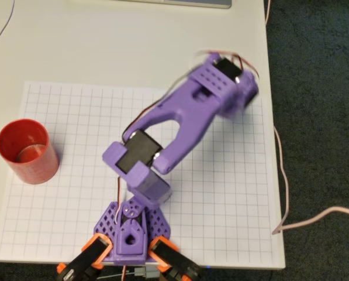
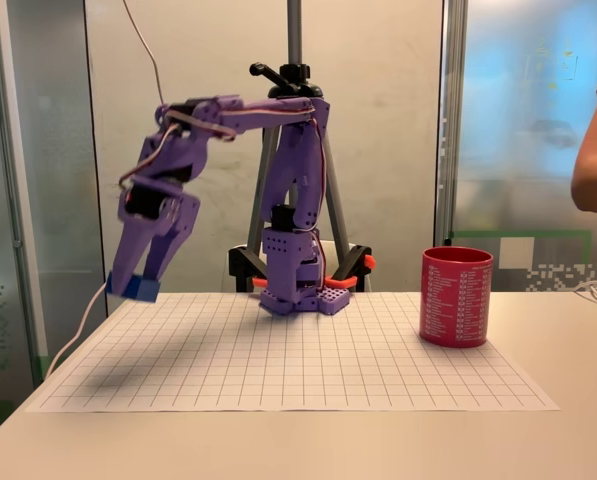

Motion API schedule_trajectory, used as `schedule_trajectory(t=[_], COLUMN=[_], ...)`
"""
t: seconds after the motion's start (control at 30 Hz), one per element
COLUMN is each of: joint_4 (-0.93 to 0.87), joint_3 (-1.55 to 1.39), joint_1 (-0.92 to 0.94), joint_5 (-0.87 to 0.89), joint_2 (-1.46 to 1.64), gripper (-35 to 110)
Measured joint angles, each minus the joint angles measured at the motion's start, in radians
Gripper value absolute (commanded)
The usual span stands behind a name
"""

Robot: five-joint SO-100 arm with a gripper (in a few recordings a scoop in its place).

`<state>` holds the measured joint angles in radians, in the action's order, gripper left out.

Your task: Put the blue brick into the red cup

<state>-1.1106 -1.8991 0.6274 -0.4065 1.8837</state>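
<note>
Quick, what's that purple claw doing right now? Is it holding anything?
Gripper: shut on the blue brick, held in the air above the gridded sheet, far across from the red cup.

A white table (image 2: 578, 430) carries a sheet of grid paper (image 2: 288, 355). Behind the table stands a pale wall panel (image 2: 218, 60), with a tripod (image 2: 294, 50) rising before it. Frosted glass panes (image 2: 523, 130) flank the panel on either side. Beside the table lies dark carpet (image 1: 320, 117). Light is soft and even.
</note>
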Motion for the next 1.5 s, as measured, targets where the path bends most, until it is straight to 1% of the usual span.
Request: schedule_trajectory(t=[0.17, 0.33, 0.5, 0.67, 0.87, 1.0, 1.17, 1.37, 1.5], joint_4=[-0.117, -0.258, -0.362, -0.43, -0.453, -0.488, -0.491, -0.491, -0.486], joint_3=[0.135, 0.272, 0.387, 0.431, 0.394, 0.327, 0.183, 0.034, 0.021], joint_1=[-0.261, -0.58, -0.893, -1.201, -1.443, -1.575, -1.672, -1.709, -1.712], joint_5=[0.104, 0.199, 0.288, 0.36, 0.414, 0.445, 0.495, 0.555, 0.592], joint_2=[0.044, 0.051, 0.066, 0.091, 0.179, 0.233, 0.33, 0.365, 0.36], gripper=[0, 0, 0, 0, 0, 0, 0, 0, 0])
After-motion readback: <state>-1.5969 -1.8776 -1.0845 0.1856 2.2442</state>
